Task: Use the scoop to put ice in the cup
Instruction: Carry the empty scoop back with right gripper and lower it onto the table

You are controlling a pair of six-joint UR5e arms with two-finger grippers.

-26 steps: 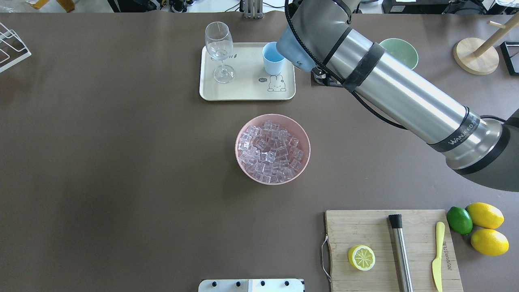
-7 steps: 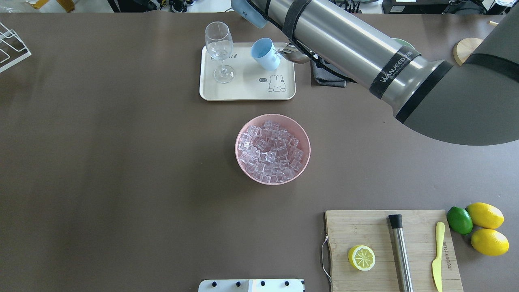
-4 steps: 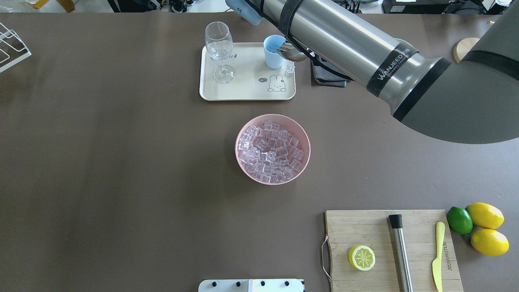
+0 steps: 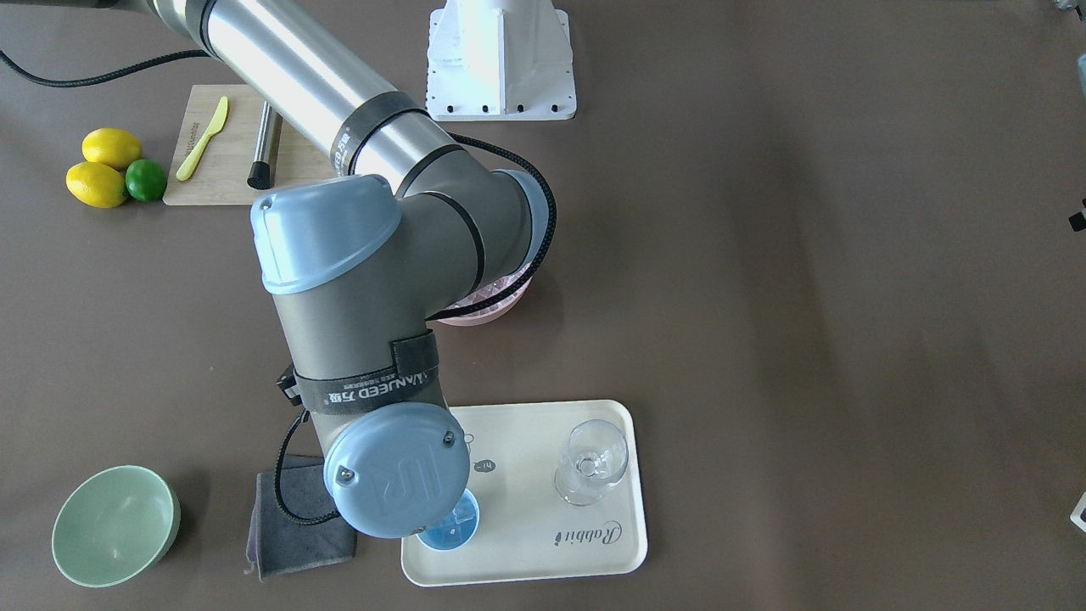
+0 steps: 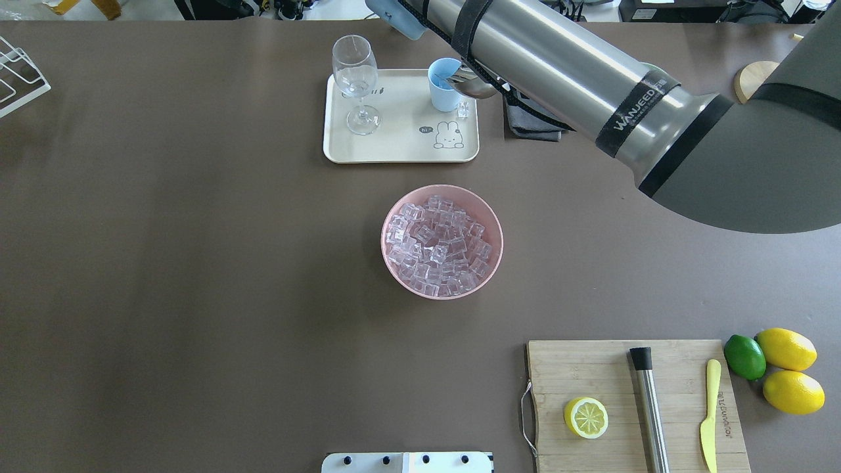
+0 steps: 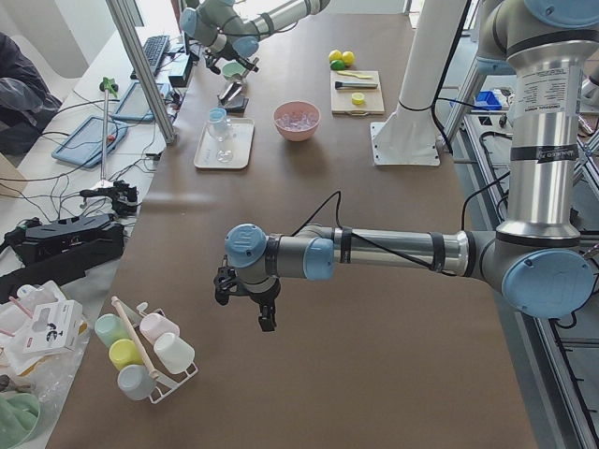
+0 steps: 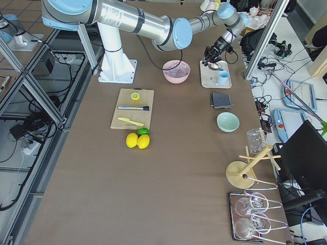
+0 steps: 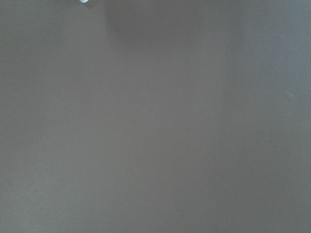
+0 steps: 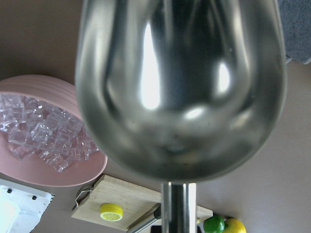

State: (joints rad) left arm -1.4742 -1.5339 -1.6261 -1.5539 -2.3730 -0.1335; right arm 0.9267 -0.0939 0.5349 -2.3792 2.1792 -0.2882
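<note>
a: which step is this?

b: the pour, by my reading. the right pincer [image 7: 213, 57] is mostly hidden under its own arm, so i can't see its fingers, but the scoop [image 5: 470, 84] hangs aloft straight out from it, so i judge it pinched by the handle. the scoop's lip sits at the rim of the cup [image 5: 445, 92], which stands upright just beyond the scoop's tip.

a: did the ice land?

b: partly. from across the table something glassy glints inside the cup. one loose cube [image 5: 463, 110] lies on the tray [image 5: 394, 148], just beside the cup's foot, under the scoop. the wrist view shows no ice on the steel.

a: and the rest of the ice [image 5: 439, 244]?

b: heaped in the pink bowl [image 5: 391, 220], well behind the pincer, toward the robot.

a: what changed?

b: under a second ago the cup leaned away, seemingly nudged by the scoop. now it stands straight again. the stray cube was not on the tray then, and it has slid a little nearer the cup in the last half second.

a: next move?

b: lift the scoop clear without catching the rim, then set it down.

a: the left pincer [image 6: 253, 304]?

b: far off over bare table, and it is spread open.
</note>
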